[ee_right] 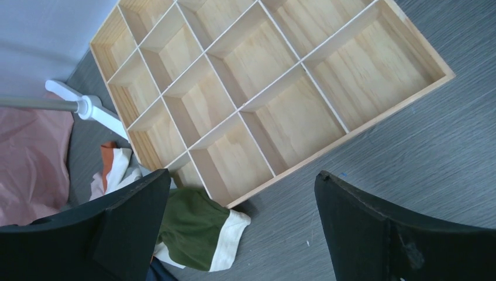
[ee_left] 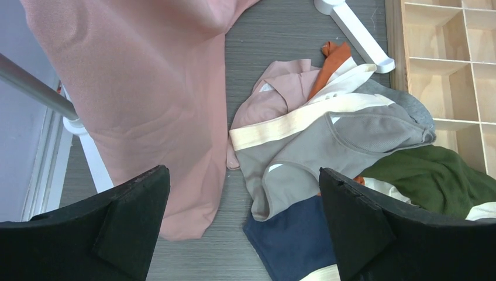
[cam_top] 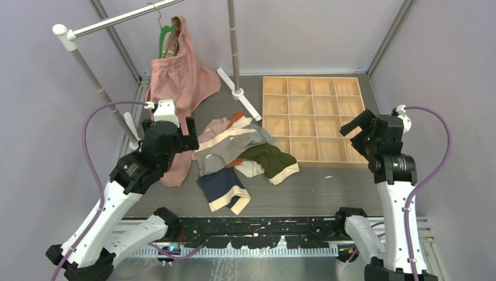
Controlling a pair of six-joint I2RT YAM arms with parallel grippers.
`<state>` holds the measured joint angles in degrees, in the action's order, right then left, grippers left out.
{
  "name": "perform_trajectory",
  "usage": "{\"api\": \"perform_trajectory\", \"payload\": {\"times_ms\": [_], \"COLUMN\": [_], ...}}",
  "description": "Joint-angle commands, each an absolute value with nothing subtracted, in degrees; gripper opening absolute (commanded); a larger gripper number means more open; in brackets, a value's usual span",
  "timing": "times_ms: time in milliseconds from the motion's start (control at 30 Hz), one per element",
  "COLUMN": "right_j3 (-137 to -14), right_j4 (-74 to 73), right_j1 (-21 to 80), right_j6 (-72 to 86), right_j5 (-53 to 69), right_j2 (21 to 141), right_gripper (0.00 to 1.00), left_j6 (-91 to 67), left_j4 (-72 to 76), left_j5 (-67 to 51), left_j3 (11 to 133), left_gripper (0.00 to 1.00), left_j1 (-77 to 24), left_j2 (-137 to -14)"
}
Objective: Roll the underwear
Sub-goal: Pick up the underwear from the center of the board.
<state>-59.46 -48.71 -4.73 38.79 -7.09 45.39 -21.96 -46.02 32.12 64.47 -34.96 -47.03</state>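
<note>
Both arms raised, claws spread wide, empty.
Left claw (ee_left: pixel 243 181) hovers over the underwear heap's (cam_top: pixel 234 155) left edge (grey pair (cam_top: pixel 225 149) topmost) at mid-counter (cam_top: pixel 327 187); right claw (ee_right: pixel 241 175) hangs above the wooden divider tray's (cam_top: pixel 262 105) right side, well apart from the heap.

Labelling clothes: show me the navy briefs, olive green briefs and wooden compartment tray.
navy briefs (cam_top: pixel 217 182), top view, navy body.
olive green briefs (ee_right: pixel 190 225), right wrist view, green body.
wooden compartment tray (cam_top: pixel 301 125), top view, compartment floor.
</note>
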Motion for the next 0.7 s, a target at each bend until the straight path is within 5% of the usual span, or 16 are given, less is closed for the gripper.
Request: {"api": "perform_trajectory", "payload": {"times_ms": [0,533,667], "right_j3": [-61.51,-60.80,-66.54], "right_j4": [-48.87,-45.07,-45.04], "right_j1": [-4.75,-4.09,8.39], "right_j6": [36.49,37.77,35.99], "right_j5": [-3.44,1.73,-7.30], "right_j2": [45.21,57.41,64.95], "right_gripper": [1.00,0.94,0.93], "left_j6": [-20.91,-21.08,-22.04], "left_j4": [-44.05,-40.84,-39.78], "left_j5": [33.31,21.44,15.31], "left_j3": [64.17,59.47,58.81], "left_gripper": [1.00,1.00,1.00], "left_j1": [-34.74,-28.21,-24.10], "left_j2": [-47.32,-44.58,-44.72]}}
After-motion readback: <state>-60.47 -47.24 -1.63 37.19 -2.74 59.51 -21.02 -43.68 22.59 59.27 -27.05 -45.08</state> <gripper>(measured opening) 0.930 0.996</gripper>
